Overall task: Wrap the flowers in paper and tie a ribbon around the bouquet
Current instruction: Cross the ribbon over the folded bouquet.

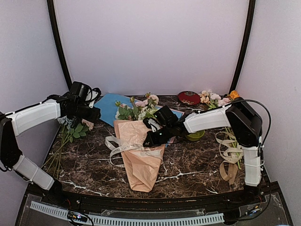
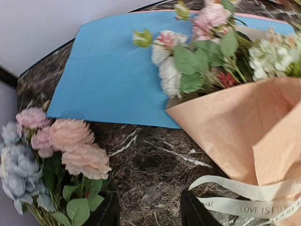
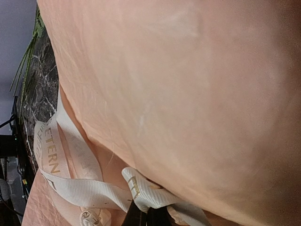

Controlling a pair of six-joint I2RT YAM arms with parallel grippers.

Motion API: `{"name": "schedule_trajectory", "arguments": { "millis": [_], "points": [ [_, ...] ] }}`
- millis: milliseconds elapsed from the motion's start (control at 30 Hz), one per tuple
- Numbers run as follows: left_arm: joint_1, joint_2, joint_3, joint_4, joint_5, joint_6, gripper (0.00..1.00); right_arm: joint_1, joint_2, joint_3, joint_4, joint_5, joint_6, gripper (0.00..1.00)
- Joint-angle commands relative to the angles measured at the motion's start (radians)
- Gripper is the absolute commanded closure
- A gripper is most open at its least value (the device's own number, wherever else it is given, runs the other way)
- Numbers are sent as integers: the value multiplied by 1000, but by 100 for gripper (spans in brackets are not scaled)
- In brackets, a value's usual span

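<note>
Right gripper (image 1: 150,140) pinched tight on ribbon (image 1: 124,147), right flank of bouquet (image 1: 140,165). Lies tip near, flowers (image 1: 136,109) far; ribbon crosswise at mid-cone, loose loop out to left. Left gripper (image 2: 150,214) half spread, empty, farther back-left above spare bunch (image 2: 70,146); loop down-right of it. Likely left arm's reach next.

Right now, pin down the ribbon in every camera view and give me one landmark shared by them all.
Top external: the ribbon crosses the tan paper cone mid-table, with loops spilling to its left.
Left wrist: bottom right corner, lettered bands lying across the cone's lower part.
Right wrist: lower left, bands lying against the paper.
Shared landmark: the tan paper cone, which fills most of the right wrist view.
</note>
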Motion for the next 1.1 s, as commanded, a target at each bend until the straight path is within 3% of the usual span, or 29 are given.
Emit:
{"name": "schedule_trajectory", "arguments": {
  "millis": [0, 100, 267, 333, 400, 467, 533, 700, 967, 1067],
  "points": [
    [-36, -80, -24, -21, 343, 67, 64, 1, -40, -16, 17, 4, 6, 100],
    [-91, -130, -97, -27, 367, 123, 75, 1, -43, -16, 16, 4, 4, 100],
    [-91, -33, -111, -139, 300, 69, 66, 1, -46, -16, 20, 1, 4, 100],
    [-88, 49, -78, -186, 240, -15, 57, 1, -45, -14, 19, 1, 4, 100],
    [-86, 104, -68, -178, 216, -96, 41, 2, -46, -16, 20, 2, 6, 100],
    [-84, 115, -89, -104, 204, -166, 29, 3, -49, -20, 25, 1, 9, 100],
    [-82, 119, -108, -15, 163, -212, 24, 5, -49, -22, 30, 0, 9, 100],
    [-57, 215, -97, 16, 118, -234, 25, 8, -51, -19, 30, -3, 9, 100],
    [-57, 300, -96, -7, 212, -227, 31, 8, -68, -3, 16, 8, -3, 100],
    [-56, 315, -89, 6, 200, -224, 40, 8, -68, 3, 12, 8, -6, 100]
  ]
}}
